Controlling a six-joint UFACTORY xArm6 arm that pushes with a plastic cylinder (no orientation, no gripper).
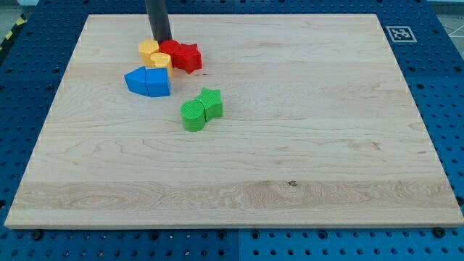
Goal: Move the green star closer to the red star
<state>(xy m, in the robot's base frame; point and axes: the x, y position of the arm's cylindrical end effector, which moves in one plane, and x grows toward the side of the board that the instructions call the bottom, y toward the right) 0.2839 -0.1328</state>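
Camera view: two red blocks incl. red star (189, 56); two green incl. green star (211, 102) below-right; two yellow, two blue left; my tip (161, 40) above, holding nothing.

Pale grained wooden board (290, 145), ribbed green star (211, 102)

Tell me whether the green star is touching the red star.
Apart. The camera view shows bare board between the green star and the red star; the green star sits lower, pressed against a green round block instead.
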